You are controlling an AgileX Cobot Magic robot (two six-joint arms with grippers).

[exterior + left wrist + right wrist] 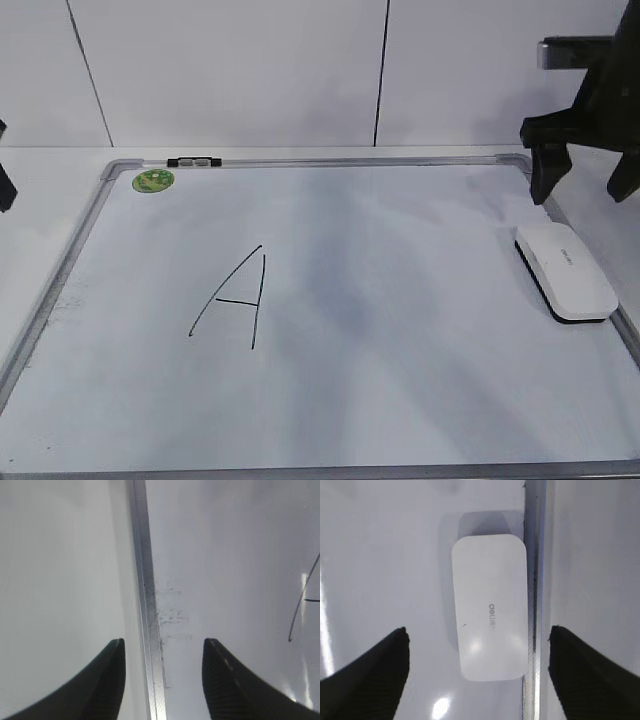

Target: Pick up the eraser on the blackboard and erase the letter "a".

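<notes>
White plastic, the eraser (565, 271) lies at the blackboard (400, 400) right frame, below the right tool (585, 185), the nearer arm. Left wrist view: left tool (162, 652) wide over the left frame. Right wrist view: right tool (477, 645) wide, straddling the eraser (490, 607), long axis along the frame.

Lab bench, white wall panels (230, 70), blackboard (400, 330)
</notes>
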